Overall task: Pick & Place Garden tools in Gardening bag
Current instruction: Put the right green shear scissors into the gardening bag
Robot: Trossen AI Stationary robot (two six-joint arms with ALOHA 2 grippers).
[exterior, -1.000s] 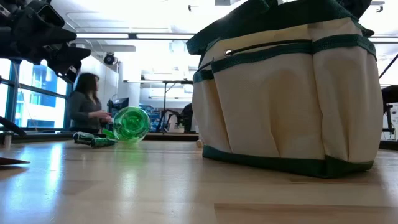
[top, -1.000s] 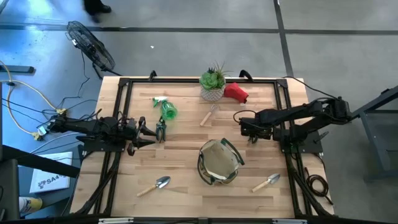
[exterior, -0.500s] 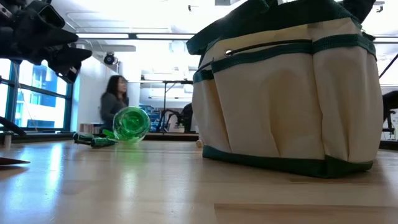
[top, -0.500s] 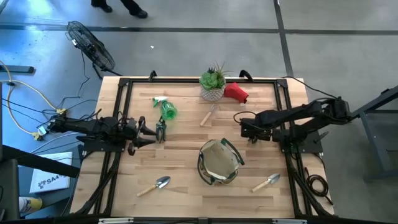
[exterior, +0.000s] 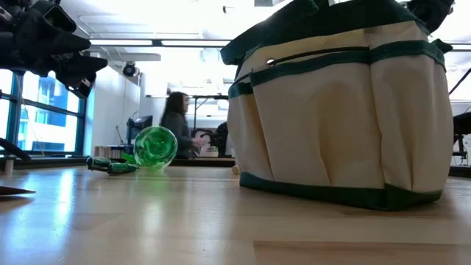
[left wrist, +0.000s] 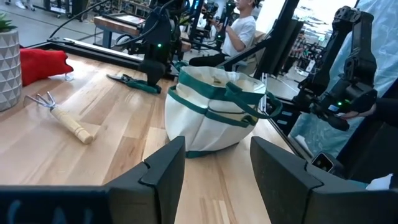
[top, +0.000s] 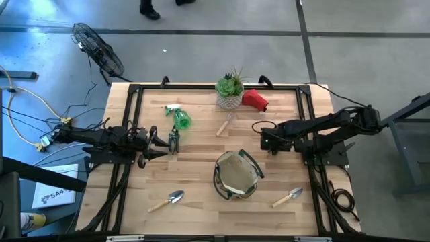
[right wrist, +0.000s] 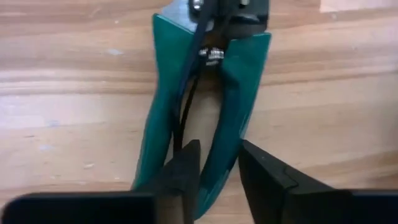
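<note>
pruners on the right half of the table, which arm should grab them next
Right arm. Its open jaws sit directly over these pruners, straddling one green handle. The left arm is across the table, beside the other pruners.

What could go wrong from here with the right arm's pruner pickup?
The right pincer sits over just one handle of the pruners, so they may swing or slip when lifted. The gardening bag has loop handles drooping outward at its sides, a snag risk. The left pincer waits open at left.
</note>
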